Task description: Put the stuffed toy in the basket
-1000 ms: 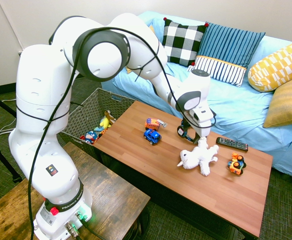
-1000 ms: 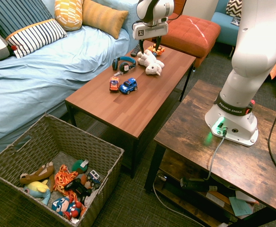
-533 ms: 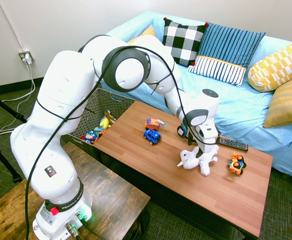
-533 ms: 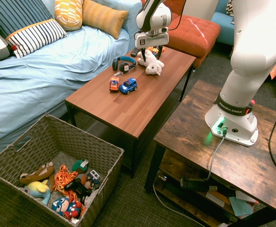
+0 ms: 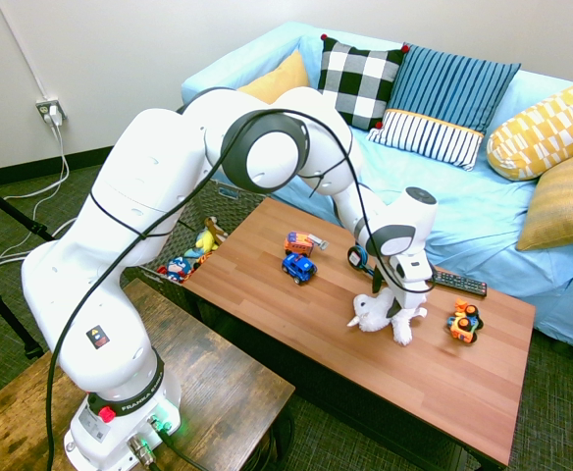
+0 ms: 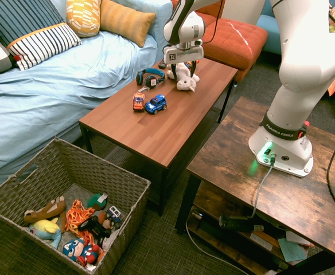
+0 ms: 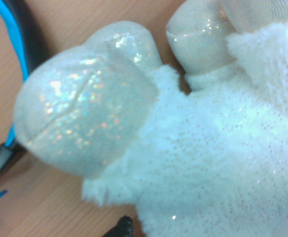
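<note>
We see the white stuffed toy (image 5: 390,316) lying on the wooden surface (image 5: 316,334) with its limbs splayed, directly beneath the jaws. The gripper (image 5: 396,304) points straight down over it, its jaws spread apart and set down around the toy's body, one on either side; we cannot tell whether they touch the fur. In the wrist view the toy (image 7: 223,143) fills most of the picture: fluffy white pile and glittery rounded paws (image 7: 85,113) seen from close by.

Just beside the jaws, toward the sofa (image 5: 463,196), lie blue-and-black headphones (image 6: 150,77). A remote control (image 5: 455,283) and an orange toy car (image 5: 465,321) sit near the jaws on their other side. Farther off along the surface stand a blue toy car (image 5: 298,267) and a red-orange one (image 5: 302,241).

The wicker basket (image 6: 53,166) sits on the floor well apart from the jaws, past the far end of the surface, with other toys in it.
</note>
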Robot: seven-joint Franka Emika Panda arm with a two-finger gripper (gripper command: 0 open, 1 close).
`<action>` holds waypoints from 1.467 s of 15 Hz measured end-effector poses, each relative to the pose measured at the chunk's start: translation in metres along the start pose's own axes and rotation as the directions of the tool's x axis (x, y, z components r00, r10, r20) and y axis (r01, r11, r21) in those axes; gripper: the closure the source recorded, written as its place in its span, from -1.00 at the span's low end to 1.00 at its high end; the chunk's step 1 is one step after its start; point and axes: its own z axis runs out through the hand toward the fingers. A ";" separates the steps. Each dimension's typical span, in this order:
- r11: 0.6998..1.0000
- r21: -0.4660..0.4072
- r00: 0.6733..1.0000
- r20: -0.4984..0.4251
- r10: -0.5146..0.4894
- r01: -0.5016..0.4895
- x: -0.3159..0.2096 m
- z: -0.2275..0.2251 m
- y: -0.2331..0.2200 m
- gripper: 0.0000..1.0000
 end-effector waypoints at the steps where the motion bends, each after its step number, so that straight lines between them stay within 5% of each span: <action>1: 1.000 -0.003 1.000 0.002 0.002 -0.002 0.002 0.003 -0.001 1.00; 16: 0.998 0.006 0.998 0.004 -0.058 0.058 0.002 0.012 -0.017 1.00; 22: 0.981 0.088 0.985 -0.010 -0.171 0.171 -0.040 -0.051 -0.044 1.00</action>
